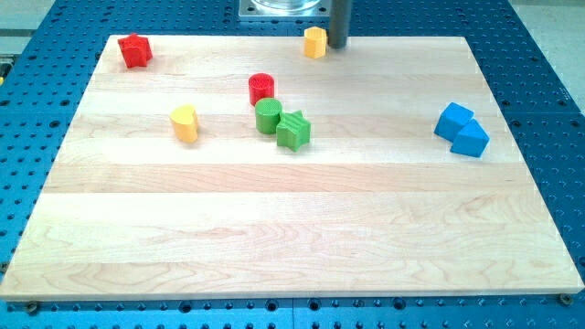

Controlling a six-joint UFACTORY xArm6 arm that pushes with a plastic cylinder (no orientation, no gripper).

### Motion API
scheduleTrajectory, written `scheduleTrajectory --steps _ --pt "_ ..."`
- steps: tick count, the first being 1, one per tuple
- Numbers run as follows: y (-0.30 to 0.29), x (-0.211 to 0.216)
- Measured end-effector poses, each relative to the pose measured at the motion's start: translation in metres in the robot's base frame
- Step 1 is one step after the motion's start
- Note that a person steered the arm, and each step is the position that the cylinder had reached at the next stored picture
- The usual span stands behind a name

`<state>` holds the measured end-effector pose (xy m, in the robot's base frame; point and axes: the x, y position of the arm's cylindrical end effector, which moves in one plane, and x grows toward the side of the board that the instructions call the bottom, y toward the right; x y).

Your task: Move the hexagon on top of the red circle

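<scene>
The yellow hexagon sits at the top edge of the wooden board, near the middle. The red circle stands below and to the left of it, nearer the board's centre. My tip is the lower end of the dark rod coming down from the view's top. It stands just right of the yellow hexagon, very close to it or touching it.
A green circle and a green star lie just below the red circle, touching each other. A yellow heart-like block lies at left. A red star is top left. Two blue blocks lie at right.
</scene>
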<state>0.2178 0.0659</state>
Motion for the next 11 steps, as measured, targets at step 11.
scheduleTrajectory --steps 11 --pt "-0.070 0.070"
